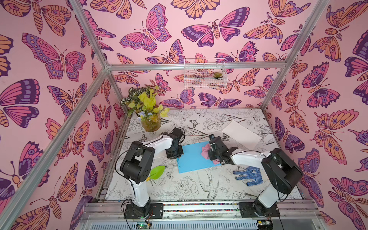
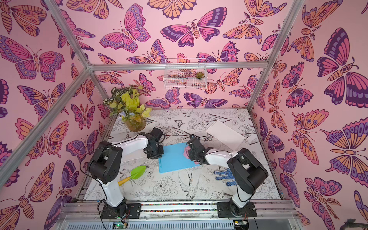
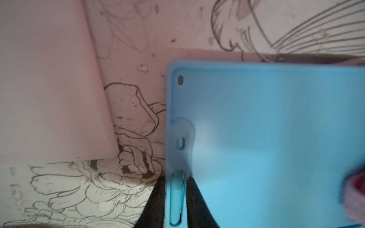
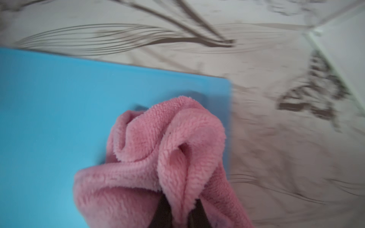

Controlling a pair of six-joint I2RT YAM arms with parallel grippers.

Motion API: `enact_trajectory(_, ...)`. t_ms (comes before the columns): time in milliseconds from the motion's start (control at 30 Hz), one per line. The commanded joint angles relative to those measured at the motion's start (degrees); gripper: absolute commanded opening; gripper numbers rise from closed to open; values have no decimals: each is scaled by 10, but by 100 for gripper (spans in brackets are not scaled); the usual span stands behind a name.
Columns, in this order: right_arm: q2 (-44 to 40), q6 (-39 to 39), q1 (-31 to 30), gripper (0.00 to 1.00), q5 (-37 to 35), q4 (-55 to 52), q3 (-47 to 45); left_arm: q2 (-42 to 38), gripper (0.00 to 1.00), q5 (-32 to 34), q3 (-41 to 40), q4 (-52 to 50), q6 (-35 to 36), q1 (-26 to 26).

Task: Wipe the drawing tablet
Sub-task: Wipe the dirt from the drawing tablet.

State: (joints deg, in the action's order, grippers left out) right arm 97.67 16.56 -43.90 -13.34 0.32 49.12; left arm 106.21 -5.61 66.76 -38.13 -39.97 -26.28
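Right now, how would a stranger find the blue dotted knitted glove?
On the black-and-white floral tabletop, find the flat light-blue drawing tablet in the middle. The blue dotted knitted glove lies apart from it, toward the right arm's base. Only it has fingers.

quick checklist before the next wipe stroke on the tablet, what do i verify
1. Cloth gripped: ok. The right pincer is shut on the pink cloth.
2. Cloth on the surface: ok. It lies bunched on the drawing tablet, near a corner.
3. Tablet braced: ok. The left pincer is closed on its edge at the stylus slot.
4. Stroke path: ok. The blue surface between the pincers is bare.
5. Nearby clutter: ok. The blue glove lies apart from the tablet.
6. Dirt left to wipe: cannot tell; the wrist views are blurred.
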Motion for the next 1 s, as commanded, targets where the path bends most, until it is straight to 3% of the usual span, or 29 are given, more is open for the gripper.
enact_trajectory(0, 21, 45, -36, 0, -19, -9, 26, 40, 21, -9, -35, -14, -10, -3)
enact_trajectory(233, -72, 152, 104, 0, -99, -132, -59, 37, 21, -11, -41, -11, -12, -3)
enact_trajectory(333, -114, 153, 95, 0, -99, -135, -80, 36, 21, -11, -41, -10, -13, -3)
enact_trajectory(500, -82, 100, -54, 0, -73, -24, -63, 39, 21, -16, -37, -8, -14, -3)
enact_trajectory(567, -46, 113, -79, 0, -56, -22, -41, 40, 21, -17, -35, -9, -14, -3)
enact_trajectory(633, -37, 142, -76, 0, -84, -51, -36, 40, 20, -18, -36, -8, -15, -3)
enact_trajectory(833, -116, 231, 33, 0, -150, -189, -79, 41, 21, -18, -39, -6, -14, -3)
enact_trajectory(967, -123, 191, -10, 0, -141, -141, -78, 43, 21, -23, -40, -2, -13, -3)
